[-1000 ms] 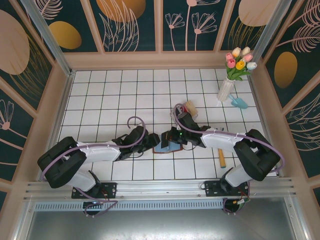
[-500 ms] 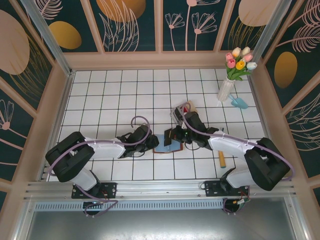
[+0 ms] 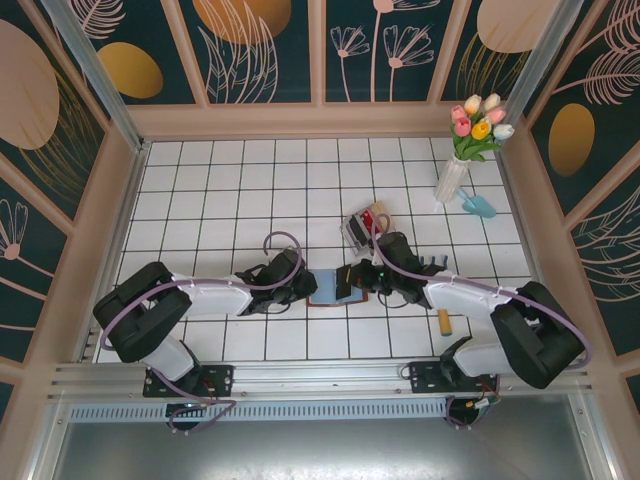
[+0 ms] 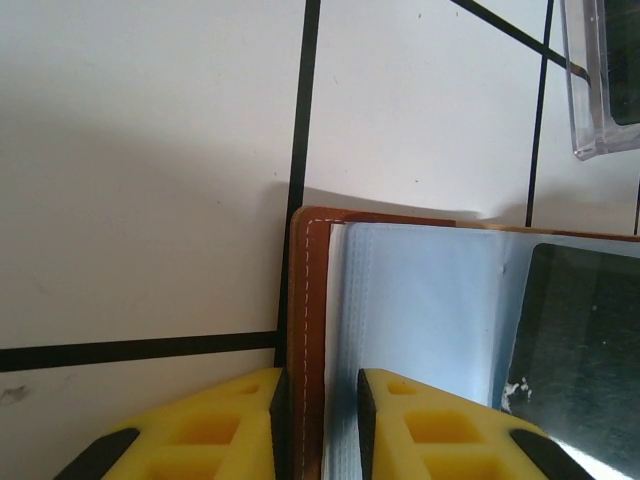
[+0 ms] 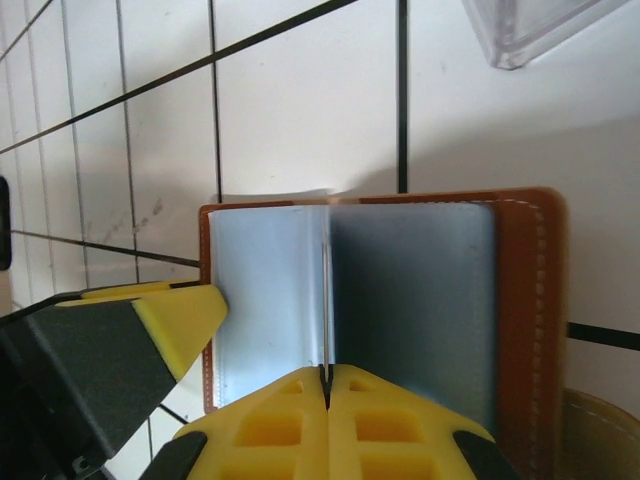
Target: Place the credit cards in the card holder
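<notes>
Top view bright, even, prob. overhead light; soft shadows on white surface [image 3: 230,190]. Wrist cams: left hand [image 4: 320,400] tips slightly soft, sheen on card holder [image 4: 310,300] sleeves, grey shadow past its edge.

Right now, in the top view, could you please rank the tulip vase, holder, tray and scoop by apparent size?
Largest: vase with tulips.
Next: holder and tray, too alike to rank; the holder is partly covered.
Smallest: scoop.

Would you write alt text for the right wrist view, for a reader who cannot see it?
The right gripper's yellow fingers pinch what looks like a card edge-on, standing over the open brown card holder on white tiles. The left gripper's fingers meet the holder's left edge; a clear tray corner sits above.
</notes>
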You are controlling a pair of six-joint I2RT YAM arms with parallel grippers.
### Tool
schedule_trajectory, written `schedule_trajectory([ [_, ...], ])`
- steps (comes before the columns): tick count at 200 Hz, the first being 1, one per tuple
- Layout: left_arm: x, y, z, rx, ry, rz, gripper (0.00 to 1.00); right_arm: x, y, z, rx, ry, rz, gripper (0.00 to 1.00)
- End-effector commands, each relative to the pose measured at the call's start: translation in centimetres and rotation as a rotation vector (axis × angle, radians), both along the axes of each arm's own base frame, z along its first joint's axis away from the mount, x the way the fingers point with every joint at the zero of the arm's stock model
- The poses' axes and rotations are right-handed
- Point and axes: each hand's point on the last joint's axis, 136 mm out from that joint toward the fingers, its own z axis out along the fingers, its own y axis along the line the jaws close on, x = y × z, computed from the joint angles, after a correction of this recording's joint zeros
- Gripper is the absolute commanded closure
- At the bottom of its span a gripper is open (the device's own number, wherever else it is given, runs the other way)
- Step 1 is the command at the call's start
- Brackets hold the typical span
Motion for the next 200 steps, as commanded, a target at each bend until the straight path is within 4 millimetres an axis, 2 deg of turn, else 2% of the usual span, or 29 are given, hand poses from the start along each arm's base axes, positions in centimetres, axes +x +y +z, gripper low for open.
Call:
schedule_trajectory([
  [1, -0.2, 0.5, -1.0, 0.044, 0.019, -0.008, 0.73, 0.0, 1.2, 0.5, 0.075, -0.049, 0.056, 1.00],
  [58, -0.1, 0.3, -1.0, 0.036, 0.023, -0.008, 0.73, -0.6, 0.8, -2.9, 0.018, 0.026, 0.058, 1.00],
  [127, -0.3, 0.5, -1.2, 0.037, 0.032, -0.001, 0.73, -0.8, 1.6, -3.6, 0.065, 0.064, 0.044, 1.00],
  [200, -0.3, 0.4, -1.3, 0.028, 0.035, 0.003, 0.73, -0.8, 5.1, -3.2, 0.099, 0.092, 0.107, 0.97],
])
